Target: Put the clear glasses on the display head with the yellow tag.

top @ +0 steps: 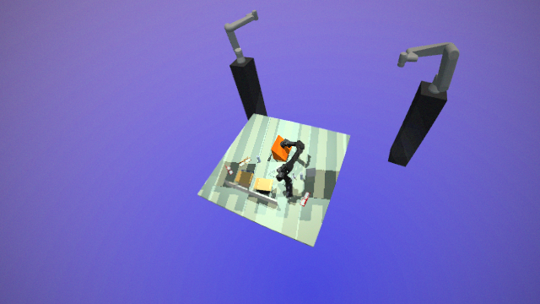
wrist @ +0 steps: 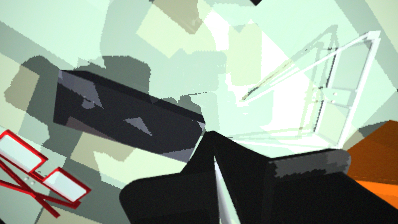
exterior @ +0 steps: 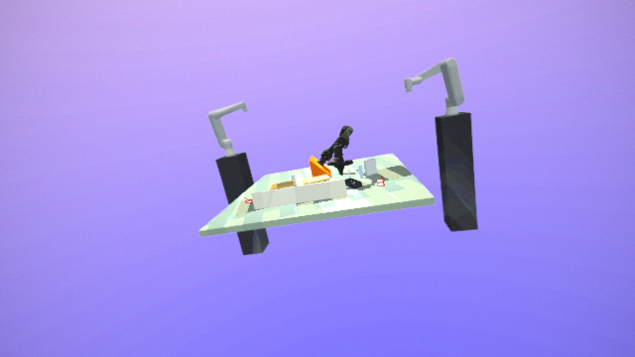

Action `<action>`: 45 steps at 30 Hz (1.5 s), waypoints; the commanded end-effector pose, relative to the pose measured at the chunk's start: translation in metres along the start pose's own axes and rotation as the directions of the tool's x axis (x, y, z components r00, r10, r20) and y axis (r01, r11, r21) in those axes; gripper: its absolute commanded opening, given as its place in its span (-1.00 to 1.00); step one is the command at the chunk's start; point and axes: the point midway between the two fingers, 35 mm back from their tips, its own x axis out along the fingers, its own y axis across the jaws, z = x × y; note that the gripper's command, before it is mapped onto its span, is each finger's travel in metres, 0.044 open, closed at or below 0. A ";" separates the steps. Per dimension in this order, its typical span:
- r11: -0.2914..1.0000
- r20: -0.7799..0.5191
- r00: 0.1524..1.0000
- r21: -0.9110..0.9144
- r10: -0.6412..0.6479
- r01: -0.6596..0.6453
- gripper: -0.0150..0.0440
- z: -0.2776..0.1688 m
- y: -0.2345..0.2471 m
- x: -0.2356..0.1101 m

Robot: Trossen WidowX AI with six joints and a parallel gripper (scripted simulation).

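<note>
The clear glasses (wrist: pixel 359 90) lie with their temples spread at the right of the wrist view; they are only faint lines in the top view (top: pixel 272 172). My gripper (wrist: pixel 209 135) (top: pixel 279 179) (exterior: pixel 340 172) is shut and empty, pointing down over the table. In the wrist view its tips appear left of the front of the glasses, near the temple ends. Small pale blue-grey items (top: pixel 301 176) (exterior: pixel 360 172) stand right of the arm. I cannot tell which things are the display heads, and no yellow tag can be made out.
A dark block (wrist: pixel 127 115) (exterior: pixel 353 183) lies beside the gripper. Red glasses (top: pixel 305 199) (exterior: pixel 380 181) lie beyond it. An orange wedge (top: pixel 278 149) (exterior: pixel 317 169) is at the arm's base. Two tan boxes (top: pixel 244 178) (top: pixel 263 185) sit behind a long white wall (exterior: pixel 298 193).
</note>
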 end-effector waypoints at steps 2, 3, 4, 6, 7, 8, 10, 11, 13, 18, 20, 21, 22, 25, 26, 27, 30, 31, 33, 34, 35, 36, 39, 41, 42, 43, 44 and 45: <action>0.994 -0.039 0.999 0.109 -0.004 0.008 -0.49 0.001 -0.014 -0.007; 0.994 -0.039 0.999 0.109 -0.004 0.008 -0.49 0.001 -0.014 -0.007; 0.994 -0.039 0.999 0.109 -0.004 0.008 -0.49 0.001 -0.014 -0.007; 0.994 -0.039 0.999 0.109 -0.004 0.008 -0.49 0.001 -0.014 -0.007; 0.994 -0.039 0.999 0.109 -0.004 0.008 -0.49 0.001 -0.014 -0.006; 0.994 -0.039 0.999 0.109 -0.004 0.008 -0.49 0.001 -0.014 -0.006; 0.994 -0.039 0.999 0.109 -0.004 0.008 -0.49 0.001 -0.014 -0.004; 0.994 -0.039 0.999 0.109 -0.004 0.008 -0.49 0.001 -0.014 -0.003; 0.994 -0.039 0.999 0.109 -0.004 0.008 -0.49 0.001 -0.014 0.001; 0.994 -0.039 0.999 0.109 -0.004 0.009 -0.49 0.002 -0.014 0.009; 0.994 -0.039 0.999 0.109 -0.004 0.009 -0.49 0.002 -0.014 0.012; 0.994 -0.039 0.999 0.108 -0.004 0.009 -0.49 0.002 -0.014 0.014; 0.994 -0.039 0.999 0.108 -0.004 0.009 -0.49 0.002 -0.014 0.015; 0.994 -0.039 0.999 0.108 -0.004 0.008 -0.49 0.001 -0.014 0.020; 0.994 -0.039 0.999 0.108 -0.004 0.008 -0.49 0.001 -0.014 0.022; 0.994 -0.039 0.999 0.108 -0.004 0.008 -0.49 0.001 -0.014 0.023; 0.994 -0.039 0.999 0.108 -0.004 0.008 -0.49 0.001 -0.014 0.028; 0.994 -0.039 0.999 0.108 -0.004 0.008 -0.49 0.001 -0.014 0.030; 0.994 -0.039 0.999 0.108 -0.003 0.008 -0.49 0.001 -0.014 0.033; 0.994 -0.039 0.999 0.108 -0.003 0.008 -0.49 0.001 -0.014 0.035; 0.994 -0.039 0.999 0.108 -0.003 0.007 -0.49 0.000 -0.014 0.036; 0.994 -0.040 0.999 0.108 -0.003 0.007 -0.49 0.000 -0.014 0.038; 0.994 -0.040 0.999 0.108 -0.003 0.007 -0.49 0.000 -0.014 0.043; 0.994 -0.040 0.999 0.108 -0.002 0.007 -0.49 -0.001 -0.014 0.046; 0.994 -0.040 0.999 0.108 -0.002 0.006 -0.49 -0.001 -0.014 0.048; 0.994 -0.040 0.999 0.109 -0.002 0.006 -0.49 -0.001 -0.014 0.049; 0.994 -0.041 0.999 0.109 -0.002 0.006 -0.49 -0.001 -0.014 0.051; 0.994 -0.041 0.999 0.109 -0.001 0.006 -0.49 -0.001 -0.014 0.052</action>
